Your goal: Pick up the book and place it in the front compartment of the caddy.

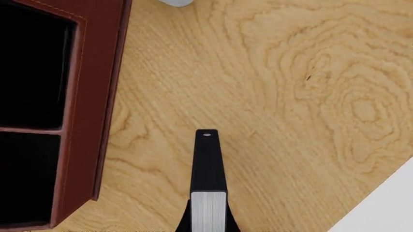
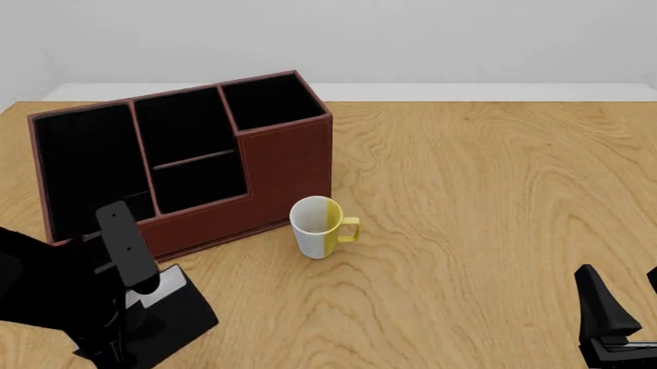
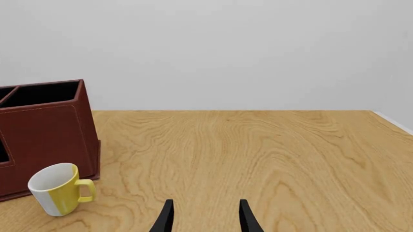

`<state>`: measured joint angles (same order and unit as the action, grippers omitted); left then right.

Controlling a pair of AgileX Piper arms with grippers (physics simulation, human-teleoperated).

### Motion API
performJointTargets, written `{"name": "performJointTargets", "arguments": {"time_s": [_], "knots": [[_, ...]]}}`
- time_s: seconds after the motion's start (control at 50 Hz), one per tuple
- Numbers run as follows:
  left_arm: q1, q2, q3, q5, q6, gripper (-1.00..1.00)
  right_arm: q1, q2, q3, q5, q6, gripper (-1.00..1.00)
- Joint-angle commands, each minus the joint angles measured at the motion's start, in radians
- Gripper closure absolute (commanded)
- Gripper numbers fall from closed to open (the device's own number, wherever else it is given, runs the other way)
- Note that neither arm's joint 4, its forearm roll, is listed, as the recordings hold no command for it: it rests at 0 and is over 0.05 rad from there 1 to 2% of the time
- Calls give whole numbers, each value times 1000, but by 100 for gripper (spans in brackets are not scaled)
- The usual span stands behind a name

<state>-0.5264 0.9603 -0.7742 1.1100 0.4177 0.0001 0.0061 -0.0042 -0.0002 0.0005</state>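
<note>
My left gripper point(image 2: 138, 298) is shut on the black book point(image 2: 172, 317) and holds it tilted, low over the table's near left, in front of the caddy point(image 2: 288, 161). In the left wrist view the book point(image 1: 208, 164) shows edge-on between the fingers, white page edges toward the camera, and the caddy's wall point(image 1: 96, 96) lies beside it. The front compartment point(image 2: 183, 127) is the middle slot in front of the thin cross divider; it is open-topped. My right gripper point(image 2: 626, 307) is open and empty at the near right, also seen in its wrist view point(image 3: 205, 220).
A white and yellow mug point(image 2: 320, 227) stands upright just in front of the caddy's right end, also in the right wrist view point(image 3: 58, 195). The tall slot point(image 2: 200, 184) and the widest slot point(image 2: 88, 169) flank the middle slot. The table edge point(image 1: 387, 203) is close.
</note>
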Motion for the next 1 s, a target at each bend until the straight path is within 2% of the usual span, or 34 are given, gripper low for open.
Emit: {"name": "performJointTargets", "arguments": {"time_s": [0.02,0.1,0.14,0.22,0.36,0.54,0.6,0.64,0.84,0.92,0.96,1.0], "knots": [[87,7,-219,85,180,100,0,0,0,0,0,-100],[92,34,-312,108,214,100,0,0,0,0,0,-100],[50,59,-378,110,172,100,0,0,0,0,0,-100],[92,78,-434,110,246,100,0,0,0,0,0,-100],[101,119,-545,110,296,100,0,0,0,0,0,-100],[131,168,-638,110,383,100,0,0,0,0,0,-100],[142,195,-679,110,423,100,0,0,0,0,0,-100],[173,206,-682,110,477,100,0,0,0,0,1,-100],[168,335,-802,110,535,100,0,0,0,0,1,-100],[180,382,-834,110,580,100,0,0,0,0,0,-100],[199,407,-853,110,632,100,0,0,0,0,0,-100],[190,425,-867,110,619,100,0,0,0,0,0,-100]]}}
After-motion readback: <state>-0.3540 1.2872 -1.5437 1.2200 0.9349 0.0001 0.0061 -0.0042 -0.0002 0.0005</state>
